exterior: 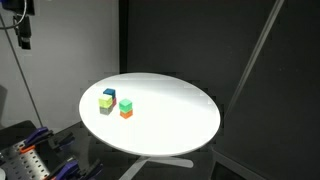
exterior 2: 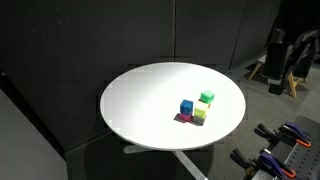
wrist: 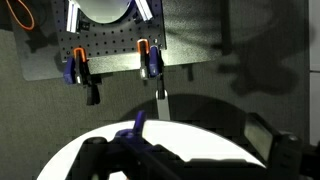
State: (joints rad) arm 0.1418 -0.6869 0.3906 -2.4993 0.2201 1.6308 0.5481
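Note:
A small cluster of coloured blocks sits on the round white table [exterior: 170, 120] [exterior 2: 140, 100]. In both exterior views a green block [exterior: 125, 104] [exterior 2: 207, 97] rests on an orange one. Close beside it are a blue block [exterior: 108, 93] [exterior 2: 186, 106] and a yellow-green block [exterior: 106, 101] [exterior 2: 199, 113]. My gripper [exterior: 22, 32] [exterior 2: 284, 62] hangs high and well off the table's edge, far from the blocks. In the wrist view its fingers [wrist: 180, 150] stand wide apart with nothing between them, over the table's rim [wrist: 200, 135]. The blocks are out of the wrist view.
Dark curtains surround the table. A pegboard rack with orange-and-blue clamps [wrist: 148, 60] [exterior: 30, 155] [exterior 2: 285, 150] stands on the floor beside the table. A slanted pole [exterior: 250, 60] rises behind the table.

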